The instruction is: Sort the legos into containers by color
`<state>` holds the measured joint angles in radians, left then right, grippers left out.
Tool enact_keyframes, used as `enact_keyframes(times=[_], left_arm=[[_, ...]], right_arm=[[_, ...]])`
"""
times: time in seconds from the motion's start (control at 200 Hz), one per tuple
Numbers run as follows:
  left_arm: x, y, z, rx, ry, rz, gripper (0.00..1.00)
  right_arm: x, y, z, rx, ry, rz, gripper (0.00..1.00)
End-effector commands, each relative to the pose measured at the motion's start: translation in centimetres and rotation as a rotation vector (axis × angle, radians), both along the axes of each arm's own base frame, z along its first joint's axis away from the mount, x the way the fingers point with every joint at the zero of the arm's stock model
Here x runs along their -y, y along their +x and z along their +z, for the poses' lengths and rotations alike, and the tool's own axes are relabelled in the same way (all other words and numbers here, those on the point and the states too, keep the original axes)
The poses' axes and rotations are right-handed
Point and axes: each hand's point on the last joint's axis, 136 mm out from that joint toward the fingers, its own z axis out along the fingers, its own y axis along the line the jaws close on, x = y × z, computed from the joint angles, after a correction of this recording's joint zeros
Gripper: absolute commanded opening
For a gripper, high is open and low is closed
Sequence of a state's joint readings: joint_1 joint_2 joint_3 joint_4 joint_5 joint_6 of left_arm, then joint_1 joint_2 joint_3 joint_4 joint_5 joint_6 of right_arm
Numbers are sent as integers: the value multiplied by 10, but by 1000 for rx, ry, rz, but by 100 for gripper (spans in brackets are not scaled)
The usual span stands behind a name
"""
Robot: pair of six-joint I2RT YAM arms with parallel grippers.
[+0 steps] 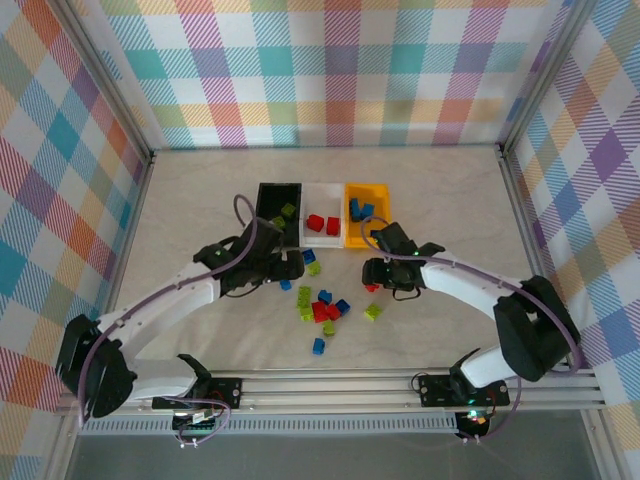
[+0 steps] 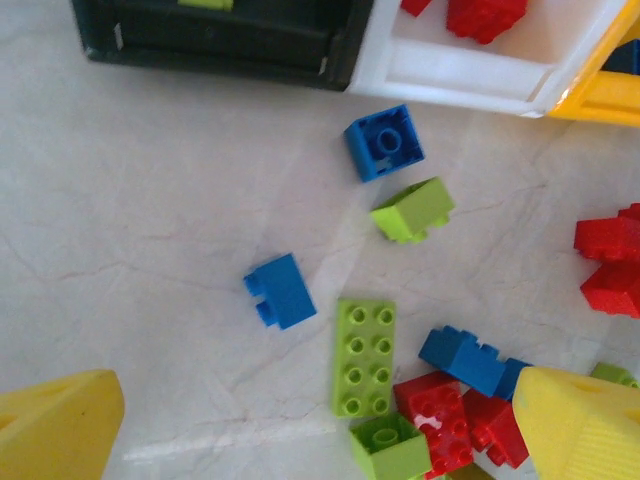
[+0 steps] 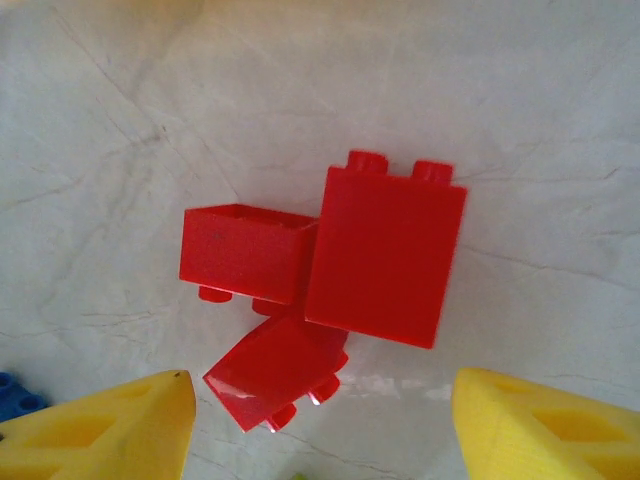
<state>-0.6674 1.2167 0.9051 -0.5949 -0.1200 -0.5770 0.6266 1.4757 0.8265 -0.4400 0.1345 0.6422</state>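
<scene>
1. Left gripper (image 2: 318,425): yellow fingers (image 2: 55,425) spread wide, nothing held. It is poised over loose legos (image 1: 322,310) on the surface (image 2: 130,230), just on the near side of the white bin (image 2: 460,75).
2. Right gripper (image 3: 322,420): jaws apart, empty. It hangs above three red bricks (image 3: 385,255) that touch one another, near the white bin's front right corner.
3. Containers: the white bin holds red bricks. The black bin (image 1: 262,210) against its left side holds lime green. The orange-yellow bin (image 1: 367,240) against its right side holds blue.
4. Unsorted stock: a mixed red, blue and lime heap in front of the white bin. It includes a lone blue brick (image 2: 280,291) and a long lime brick (image 2: 364,357).

Hazards (judged):
- The red trio is packed tight. Closing there may pinch two at once, or squeeze one sideways out of the jaws.
- The left jaws span several colours, so a careless descent could trap a neighbour of the wrong colour.
- Both arms work close to the white bin and could collide there.
- A glossy brick gripped on a corner may slip and fall into the wrong bin.

Markings: no brand, label or writing is legible. The stud tops are too blurred to read.
</scene>
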Motion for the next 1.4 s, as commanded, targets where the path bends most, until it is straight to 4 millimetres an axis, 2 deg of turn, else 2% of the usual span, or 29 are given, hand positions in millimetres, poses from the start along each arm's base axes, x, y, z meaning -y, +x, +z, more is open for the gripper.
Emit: enact_keyframes(times=[0.0,0.205,0.355,0.645,0.845,1.005,1.08,1.16,1.395], left_arm=[[4,-2,4,33,-70,23,100],[-2,-9,-5,22,-66,33,100],[-4,-11,-9,23,-69,36,100],[-5,-14,-13,14,-67,34,100],[-7,-15,-14,13,-60,36,100],[-11,-18,-15,13,-60,37,100],[-14,-21,-16,10,-58,39,100],[-16,-23,-19,5,-55,44,100],[-20,-29,-21,-13,-51,45,100]], right_arm=[[-6,3,-9,9,-2,-53,68],[-4,10,-20,12,-38,-133,63],[5,9,-27,-3,-86,-172,52],[4,8,-17,29,-69,-126,36],[0,1,4,63,-21,-49,31],[-34,-2,52,120,126,148,31],[-49,9,75,149,149,209,32],[-65,31,91,186,148,230,32],[-114,115,101,233,96,223,32]])
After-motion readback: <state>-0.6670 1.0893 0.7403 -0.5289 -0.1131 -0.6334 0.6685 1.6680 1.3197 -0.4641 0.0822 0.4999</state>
